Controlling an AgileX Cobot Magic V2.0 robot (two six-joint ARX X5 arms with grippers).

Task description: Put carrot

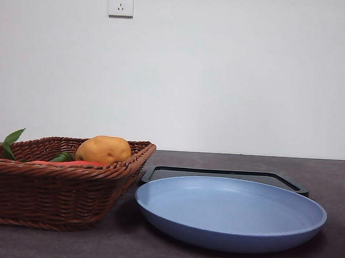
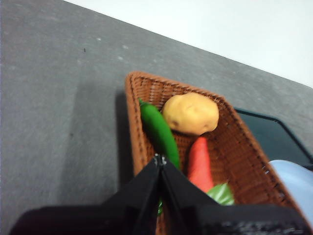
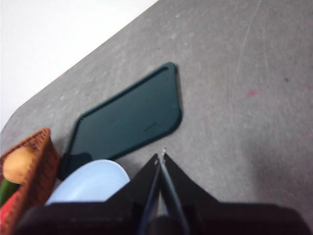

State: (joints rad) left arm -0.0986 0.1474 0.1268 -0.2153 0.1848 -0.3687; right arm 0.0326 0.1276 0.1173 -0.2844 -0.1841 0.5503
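Carrot (image 2: 200, 164) lies in the basket (image 2: 242, 156), just beyond the clenched, empty left pincer (image 2: 160, 160). Right pincer (image 3: 160, 157) is clenched over bare counter (image 3: 244, 98).

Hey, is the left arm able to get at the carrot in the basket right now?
Probably yes. The left gripper hangs over the basket, jaws shut, and the carrot lies uncovered between the green pepper and the basket wall, with the potato at its tip. The jaws must open first.
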